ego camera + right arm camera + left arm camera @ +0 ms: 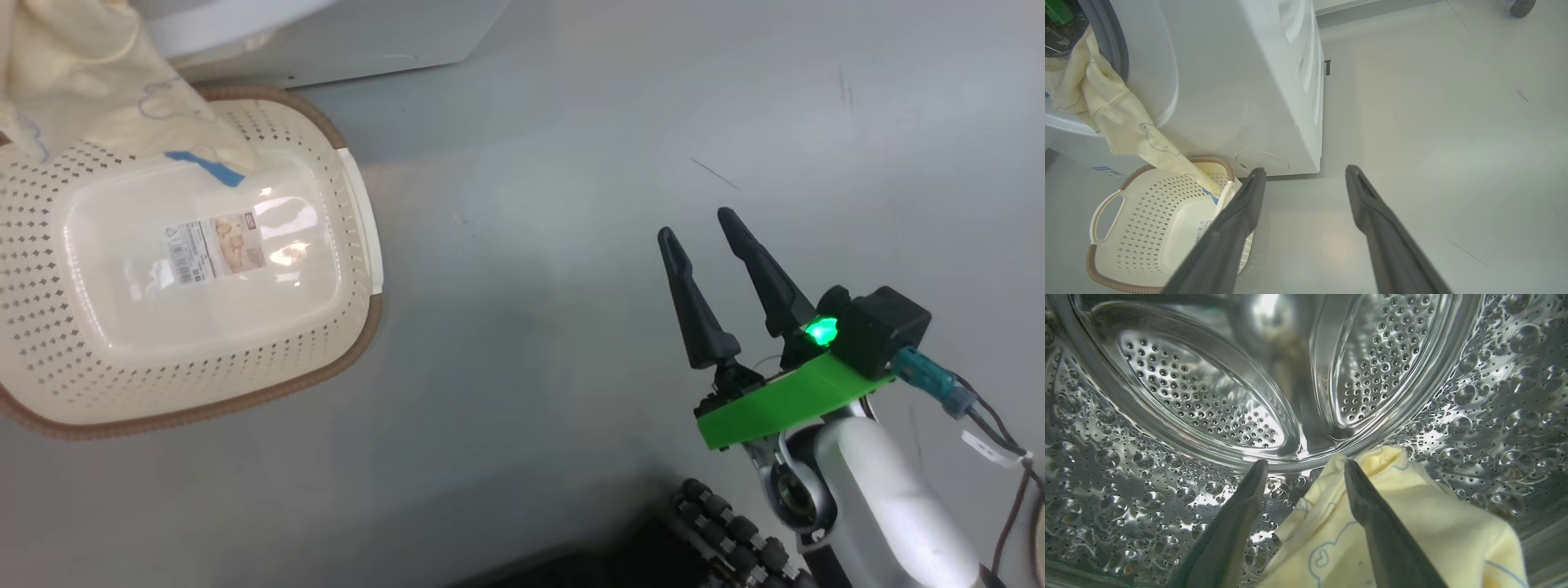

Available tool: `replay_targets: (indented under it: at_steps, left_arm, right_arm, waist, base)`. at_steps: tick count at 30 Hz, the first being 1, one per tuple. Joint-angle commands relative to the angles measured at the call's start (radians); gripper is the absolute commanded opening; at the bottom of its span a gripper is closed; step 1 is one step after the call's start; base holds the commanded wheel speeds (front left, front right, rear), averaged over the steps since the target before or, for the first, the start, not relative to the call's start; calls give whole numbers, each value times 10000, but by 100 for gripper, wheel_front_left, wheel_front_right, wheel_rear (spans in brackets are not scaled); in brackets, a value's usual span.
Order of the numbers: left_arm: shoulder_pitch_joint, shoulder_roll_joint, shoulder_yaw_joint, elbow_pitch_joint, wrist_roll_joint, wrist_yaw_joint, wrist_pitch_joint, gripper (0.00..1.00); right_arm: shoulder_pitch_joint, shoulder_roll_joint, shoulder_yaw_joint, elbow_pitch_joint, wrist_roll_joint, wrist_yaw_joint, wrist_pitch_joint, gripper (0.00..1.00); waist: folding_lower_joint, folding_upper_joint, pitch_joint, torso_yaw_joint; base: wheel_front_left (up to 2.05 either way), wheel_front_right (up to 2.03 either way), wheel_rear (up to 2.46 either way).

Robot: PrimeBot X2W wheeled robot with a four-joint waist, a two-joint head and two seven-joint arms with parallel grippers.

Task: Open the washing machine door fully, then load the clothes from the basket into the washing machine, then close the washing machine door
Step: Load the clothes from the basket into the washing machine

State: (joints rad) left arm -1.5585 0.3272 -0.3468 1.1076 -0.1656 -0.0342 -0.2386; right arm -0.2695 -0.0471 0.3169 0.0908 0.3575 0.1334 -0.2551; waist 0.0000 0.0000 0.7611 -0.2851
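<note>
Two dark fingers of my left tool (pixel 1302 467) reach deep inside the steel drum (pixel 1167 490), spread wide apart and gripping nothing. A cream-yellow garment (pixel 1412 522) with thin blue outlines lies on the drum wall under the right-hand finger and partly between the two.

In the right wrist view, the same pale cloth hangs out over the lower lip of the washing machine (pixel 1241 81) opening. It trails down into the basket (pixel 1106 261), which stands on the floor (pixel 1433 122) just in front of the machine. A blue patch at the cloth's tip touches the basket's inner wall.

My right tool (pixel 695 222) hovers over bare floor, well apart from the basket. Its fingers are wide open and empty. They point up and slightly left from a green wrist bracket, and the pale forearm rises from the lower right corner.
</note>
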Motion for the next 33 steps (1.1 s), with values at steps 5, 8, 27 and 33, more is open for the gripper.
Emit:
replay_targets:
  at_steps: [5,8,27,33]
  left_arm:
    - [334,-5,267,-27,-395,128,-151,100]
    - [601,-158,330,35,-550,182,-176,100]
    - [3355,-389,1057,-2199,-1277,302,-229,100]
    - [5068,-447,1465,-3717,-1410,417,-230,100]
  right_arm:
    - [142,-32,-27,-151,-178,-27,-67,100]
    - [125,-39,-85,-113,-235,-27,-67,100]
    - [213,-229,-634,-333,-407,-27,-67,100]
    - [401,-274,-721,-400,-444,-27,-67,100]
  waist:
    - [0,0,-494,318]
    - [0,0,-705,451]
    - [0,0,-1437,1365]
    - [0,0,-1823,1543]
  base:
    - [0,0,0]
    - [0,0,0]
    - [0,0,0]
    - [0,0,0]
